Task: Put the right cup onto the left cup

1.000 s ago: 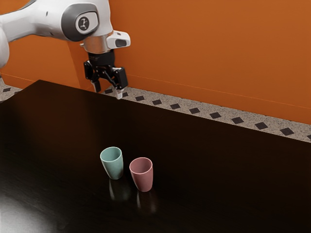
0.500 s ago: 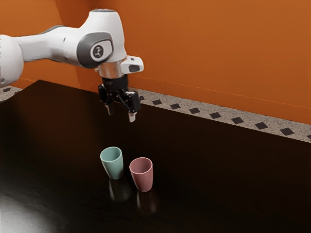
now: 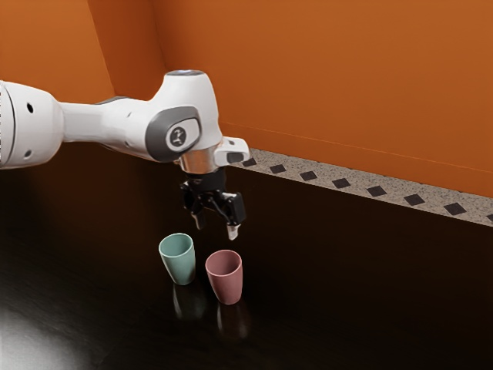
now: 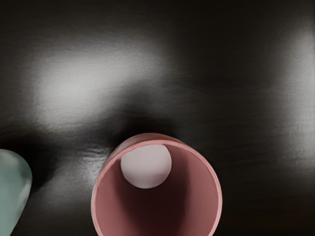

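My gripper (image 3: 216, 227), jaws spread, hangs above the pink cup (image 3: 226, 288) (probably light, stiff, slick); I'd pinch its walls just below the rim (image 4: 219, 196).

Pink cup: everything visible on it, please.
The pink cup is a plain, handleless tumbler, wide at the round, open rim and narrowing to the base. Walls look smooth, plastic or ceramic, can't tell which; the inner floor shows paler, and nothing is inside. It stands upright on the dark, glossy table, beside the blue-green cup with a gap between. The gripper is above it, jaws apart; only the table touches it.
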